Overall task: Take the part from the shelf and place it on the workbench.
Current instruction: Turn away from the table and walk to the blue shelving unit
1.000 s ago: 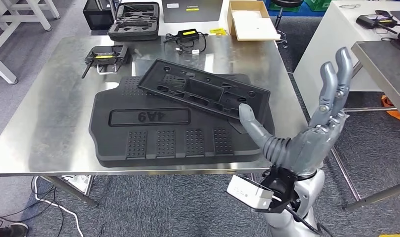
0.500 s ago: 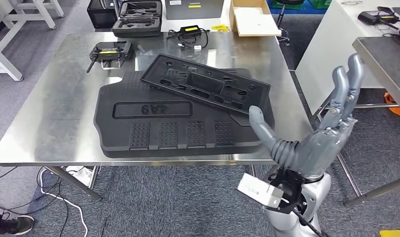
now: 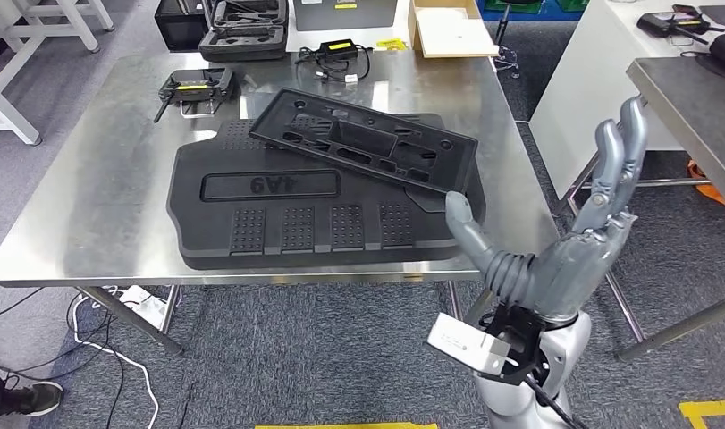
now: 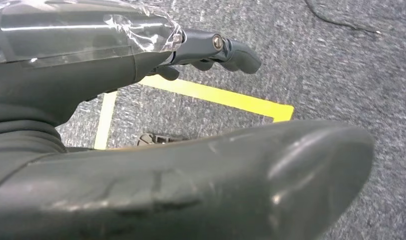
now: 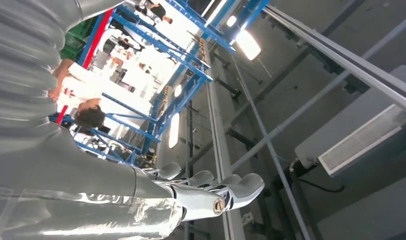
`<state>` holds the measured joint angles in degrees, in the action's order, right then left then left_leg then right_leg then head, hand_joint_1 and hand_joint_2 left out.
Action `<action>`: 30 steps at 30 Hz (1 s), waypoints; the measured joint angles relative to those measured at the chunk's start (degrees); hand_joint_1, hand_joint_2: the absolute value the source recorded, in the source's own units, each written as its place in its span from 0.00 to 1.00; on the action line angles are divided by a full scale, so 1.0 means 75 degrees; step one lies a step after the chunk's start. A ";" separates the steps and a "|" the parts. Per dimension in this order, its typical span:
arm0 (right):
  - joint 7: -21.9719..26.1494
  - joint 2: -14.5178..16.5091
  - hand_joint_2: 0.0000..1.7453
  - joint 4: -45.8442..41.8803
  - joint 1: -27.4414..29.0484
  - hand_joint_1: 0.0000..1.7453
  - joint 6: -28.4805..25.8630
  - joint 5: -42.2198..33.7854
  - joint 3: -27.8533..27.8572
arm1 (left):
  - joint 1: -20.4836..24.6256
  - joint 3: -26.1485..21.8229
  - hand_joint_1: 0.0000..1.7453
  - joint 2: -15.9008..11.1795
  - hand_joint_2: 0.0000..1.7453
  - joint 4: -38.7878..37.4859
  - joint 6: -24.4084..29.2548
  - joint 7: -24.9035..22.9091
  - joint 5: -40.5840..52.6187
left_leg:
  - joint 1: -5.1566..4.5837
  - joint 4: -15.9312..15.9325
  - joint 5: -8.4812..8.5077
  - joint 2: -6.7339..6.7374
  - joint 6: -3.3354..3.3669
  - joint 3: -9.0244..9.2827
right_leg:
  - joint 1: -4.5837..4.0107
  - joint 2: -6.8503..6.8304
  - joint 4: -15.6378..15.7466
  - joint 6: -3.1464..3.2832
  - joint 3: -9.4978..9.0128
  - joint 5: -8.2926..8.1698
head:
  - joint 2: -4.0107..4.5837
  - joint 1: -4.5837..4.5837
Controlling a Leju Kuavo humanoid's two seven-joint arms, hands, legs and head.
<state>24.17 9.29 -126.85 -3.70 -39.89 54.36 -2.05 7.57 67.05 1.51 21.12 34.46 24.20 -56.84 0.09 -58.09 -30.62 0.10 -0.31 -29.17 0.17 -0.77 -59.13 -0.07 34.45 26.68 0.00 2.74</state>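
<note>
Standing with right hand [image 3: 569, 255] spread wide and empty beside surface [image 3: 90, 214], part [image 3: 363, 147] already lying there, apparently needing only withdrawal.

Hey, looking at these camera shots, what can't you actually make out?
- Large mat: the tray-like part lying across it hides its far right corner in the head view.
- Labels on the controller and charger: too small to read.
- Left hand: its thumb blocks much of the left wrist view, so its fingers' state is unclear.
- Cardboard box: cut off by the top edge.
</note>
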 joint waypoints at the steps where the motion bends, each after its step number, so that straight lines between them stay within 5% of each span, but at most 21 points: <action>1: 0.0010 0.0012 1.00 0.0001 0.0001 0.00 0.0000 -0.0017 0.0004 | -0.0006 0.0001 0.00 0.0000 0.00 -0.0001 0.0001 -0.0001 -0.0010 | 0.0013 0.0017 0.0047 0.0011 0.0056 -0.0025 | 0.0010 0.0001 -0.0008 -0.0038 0.0015 -0.0010 | 0.0000 -0.0001; 2: 0.0015 0.0020 1.00 0.0001 0.0002 0.00 0.0000 -0.0031 0.0012 | -0.0004 0.0001 0.00 0.0000 0.00 -0.0001 0.0004 -0.0002 -0.0018 | 0.0026 0.0038 0.0105 0.0024 0.0114 -0.0060 | 0.0018 0.0011 -0.0065 -0.0077 0.0045 0.0060 | 0.0000 -0.0001; 4: 0.0023 0.0023 1.00 0.0002 0.0006 0.00 0.0000 -0.0046 0.0031 | 0.0011 0.0001 0.00 0.0000 0.00 -0.0001 0.0009 -0.0003 -0.0017 | 0.0054 0.0086 0.0230 0.0055 0.0222 -0.0176 | 0.0037 0.0042 -0.0554 -0.0152 0.0233 0.0536 | 0.0000 0.0035; 6: 0.0025 0.0023 1.00 0.0003 0.0012 0.00 0.0000 -0.0047 0.0046 | 0.0012 0.0001 0.00 0.0000 0.00 -0.0001 0.0013 -0.0003 -0.0018 | 0.0042 0.0071 0.0328 0.0068 0.0264 -0.0332 | 0.0053 0.0059 -0.1506 -0.0224 0.0529 0.1202 | 0.0000 0.0079; 8: 0.0026 0.0023 1.00 0.0007 0.0020 0.00 0.0000 -0.0049 0.0056 | 0.0008 0.0001 0.00 0.0000 0.00 -0.0001 0.0015 -0.0003 -0.0019 | 0.0033 0.0043 0.0419 0.0076 0.0259 -0.0486 | 0.0063 0.0060 -0.2096 -0.0261 0.0589 0.1420 | 0.0000 0.0088; 10: 0.0026 0.0023 1.00 0.0010 0.0022 0.00 0.0000 -0.0052 0.0064 | 0.0009 0.0001 0.00 0.0000 0.00 -0.0001 0.0016 -0.0003 -0.0019 | 0.0032 0.0006 0.0494 0.0074 0.0233 -0.0612 | 0.0069 0.0060 -0.1577 -0.0246 0.0100 0.1092 | 0.0000 0.0098; 12: 0.0026 0.0025 1.00 0.0011 0.0013 0.00 0.0000 -0.0051 0.0068 | 0.0010 0.0001 0.00 0.0000 0.00 -0.0001 0.0017 -0.0003 -0.0019 | 0.0024 -0.0044 0.0553 0.0065 0.0175 -0.0696 | 0.0057 0.0068 -0.0416 -0.0196 -0.0651 0.0782 | 0.0000 0.0120; 14: 0.0026 0.0031 1.00 0.0011 0.0009 0.00 0.0000 -0.0049 0.0071 | 0.0012 0.0001 0.00 0.0000 0.00 -0.0001 0.0017 -0.0003 -0.0017 | 0.0011 -0.0078 0.0629 0.0061 0.0086 -0.0744 | 0.0022 0.0087 0.0223 -0.0147 -0.0986 0.0722 | 0.0000 0.0133; 17: 0.0036 0.0044 1.00 0.0014 0.0002 0.00 0.0002 -0.0047 0.0082 | 0.0012 0.0004 0.00 0.0000 0.00 -0.0001 0.0018 -0.0012 -0.0017 | 0.0013 -0.0137 0.0654 0.0048 -0.0056 -0.0812 | 0.0026 0.0073 0.0304 -0.0016 -0.0901 0.0605 | 0.0000 0.0127; 19: 0.0052 0.0067 1.00 0.0018 -0.0010 0.00 0.0003 -0.0049 0.0088 | 0.0011 0.0004 0.00 0.0000 0.00 -0.0001 0.0018 -0.0023 -0.0018 | 0.0024 -0.0581 0.0206 0.0026 -0.0134 -0.0989 | 0.0061 0.0040 0.0335 0.0108 -0.0774 0.0467 | 0.0000 0.0071; 22: 0.0070 0.0093 1.00 0.0026 -0.0011 0.00 0.0003 -0.0052 0.0094 | 0.0009 0.0004 0.00 0.0000 0.00 -0.0001 0.0016 -0.0026 -0.0021 | 0.0048 -0.1931 -0.0686 0.0019 -0.0210 -0.1362 | 0.0039 0.0015 0.0274 0.0178 -0.0490 0.0303 | 0.0000 -0.0014; 24: 0.0074 0.0098 1.00 0.0037 -0.0011 0.00 0.0001 -0.0052 0.0102 | 0.0008 0.0004 0.00 0.0000 0.00 -0.0001 0.0017 -0.0028 -0.0022 | 0.0050 -0.2180 -0.0635 0.0019 -0.0210 -0.1239 | 0.0027 0.0005 0.0192 0.0170 -0.0292 0.0220 | 0.0000 -0.0025; 26: 0.0079 0.0099 1.00 0.0048 -0.0011 0.00 0.0000 -0.0052 0.0107 | 0.0010 0.0004 0.00 0.0000 0.00 -0.0001 0.0017 -0.0029 -0.0023 | 0.0046 -0.1364 -0.0231 0.0017 -0.0160 -0.0601 | 0.0024 0.0004 0.0092 0.0142 -0.0131 0.0164 | 0.0000 -0.0031; 28: 0.0090 0.0099 1.00 0.0052 -0.0013 0.00 0.0001 -0.0052 0.0109 | 0.0016 0.0004 0.00 -0.0001 0.00 -0.0001 0.0017 -0.0028 -0.0026 | 0.0018 -0.0343 -0.0088 0.0014 -0.0091 0.0025 | 0.0009 0.0003 0.0007 0.0081 -0.0029 0.0111 | 0.0000 -0.0029; 30: 0.0100 0.0099 1.00 0.0053 -0.0013 0.00 0.0003 -0.0053 0.0110 | 0.0013 0.0004 0.00 -0.0001 0.00 -0.0001 0.0017 -0.0026 -0.0031 | -0.0017 0.0033 -0.0145 0.0012 -0.0035 0.0179 | 0.0001 -0.0004 -0.0017 -0.0003 0.0019 0.0035 | 0.0000 -0.0025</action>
<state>24.92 10.03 -126.45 -3.80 -39.87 53.96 -1.22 7.66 67.08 1.50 21.11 34.59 24.00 -57.07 -0.04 -57.85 -31.71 0.19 -0.57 -27.83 0.17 -0.80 -59.26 -0.09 34.59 26.95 0.00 2.56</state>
